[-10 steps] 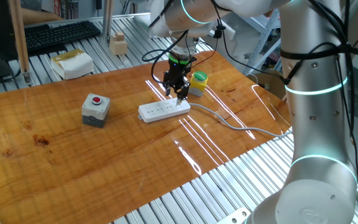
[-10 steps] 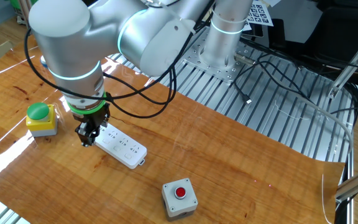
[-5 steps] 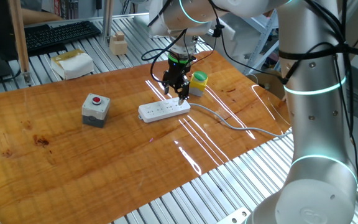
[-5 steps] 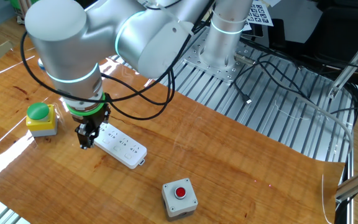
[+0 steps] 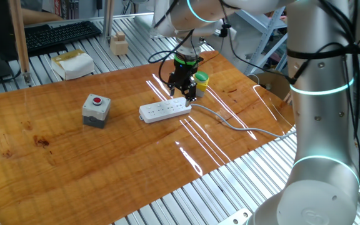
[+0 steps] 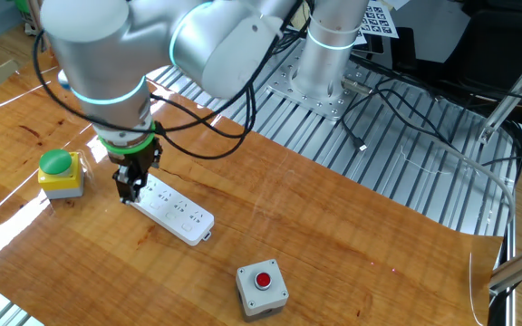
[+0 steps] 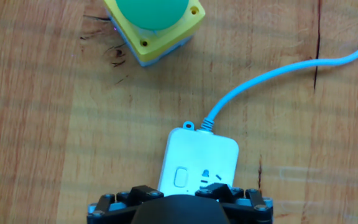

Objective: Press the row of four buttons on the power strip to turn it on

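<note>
On the left of the wooden table [image 5: 105,162] sits a grey box [image 5: 96,106] with a red button. That one is not my job.

In the middle lies the power strip [image 5: 161,111], long, white and flat. My gripper [image 5: 183,97] points straight down over its right end, where the cable [image 5: 230,122] comes out. Just past that end, on the far side, is a yellow box [image 5: 200,80] with a green button. The cable runs off to the right.

I think I am in the middle of the pressing job, hanging just above the strip and not touching it. Next I need to line one finger up over a small switch [image 7: 180,177] and push straight down. I must keep away from the yellow box.

Some things are hard to see. My own camera shows only the cable end of the strip and one switch; my body hides the rest. From the side cameras the four buttons are too tiny to pick out, so I cannot say which are on. My jaws are spread.
</note>
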{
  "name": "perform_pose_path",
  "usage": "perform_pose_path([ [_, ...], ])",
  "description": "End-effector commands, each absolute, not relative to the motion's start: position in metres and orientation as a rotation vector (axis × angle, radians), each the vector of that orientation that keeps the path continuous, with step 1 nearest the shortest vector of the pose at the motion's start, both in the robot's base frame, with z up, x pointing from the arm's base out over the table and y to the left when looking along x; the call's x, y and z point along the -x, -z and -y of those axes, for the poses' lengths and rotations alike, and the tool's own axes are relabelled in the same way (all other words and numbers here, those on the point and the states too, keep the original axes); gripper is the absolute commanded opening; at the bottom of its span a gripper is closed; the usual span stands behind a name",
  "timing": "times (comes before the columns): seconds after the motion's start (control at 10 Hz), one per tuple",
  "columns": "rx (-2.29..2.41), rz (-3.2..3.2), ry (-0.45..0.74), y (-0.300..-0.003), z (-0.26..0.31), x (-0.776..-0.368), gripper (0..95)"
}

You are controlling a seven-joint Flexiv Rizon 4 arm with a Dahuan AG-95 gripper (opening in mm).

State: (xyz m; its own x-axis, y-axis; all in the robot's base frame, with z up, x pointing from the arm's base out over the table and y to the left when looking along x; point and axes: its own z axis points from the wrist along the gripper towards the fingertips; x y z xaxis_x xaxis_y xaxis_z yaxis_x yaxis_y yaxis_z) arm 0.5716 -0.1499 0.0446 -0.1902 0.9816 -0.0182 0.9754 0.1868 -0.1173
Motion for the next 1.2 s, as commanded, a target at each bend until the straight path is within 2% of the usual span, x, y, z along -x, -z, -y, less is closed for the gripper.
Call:
perform_pose_path([
  [0.1,1.987,2.371,-0.142,-0.045,0.156,-0.566,76.0],
  [0.9,2.045,2.307,-0.022,-0.04,0.167,-0.553,76.0],
  [1.2,2.038,2.314,-0.016,-0.037,0.166,-0.553,76.0],
])
